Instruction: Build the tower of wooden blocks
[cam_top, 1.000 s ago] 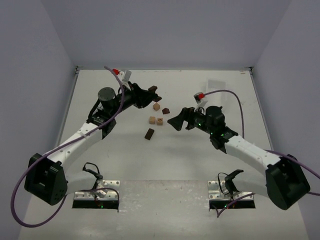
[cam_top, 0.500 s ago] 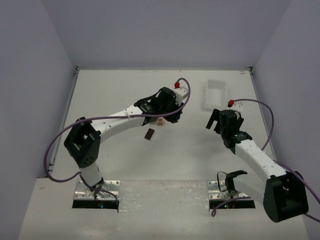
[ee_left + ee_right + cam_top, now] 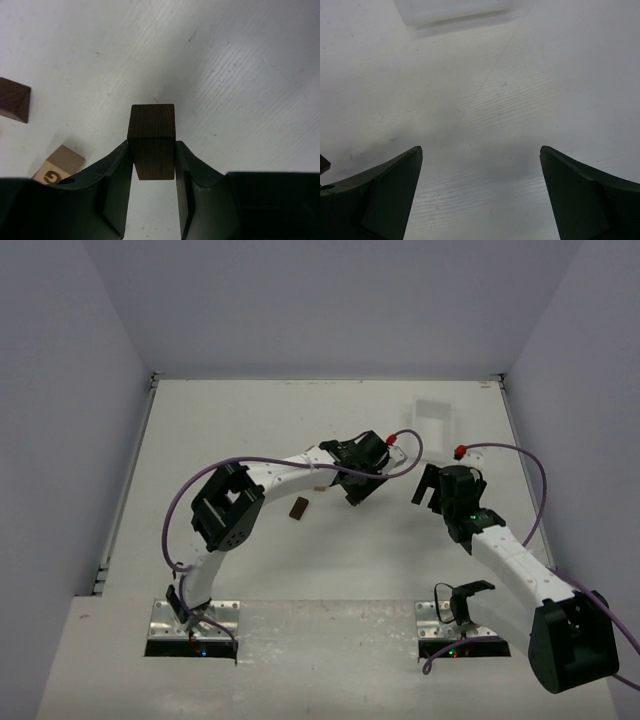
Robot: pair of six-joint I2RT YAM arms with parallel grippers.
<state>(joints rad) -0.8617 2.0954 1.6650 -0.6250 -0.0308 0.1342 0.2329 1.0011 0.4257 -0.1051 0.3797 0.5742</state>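
Your left gripper [image 3: 152, 150] has swung to centre, clamped on a dark brown block [image 3: 151, 135]. Your right gripper [image 3: 480, 165] has backed away, spread wide and empty, so placement looks next.

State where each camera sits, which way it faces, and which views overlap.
Top external: above and behind the bases, looking down on the table, both arms, white tray.
Left wrist: on the left arm, looking down past the left gripper, shut on a dark block; tan block beside.
Right wrist: on the right arm, looking down between the open right gripper fingers toward the white tray.
Shared: top and right wrist both show the white tray.
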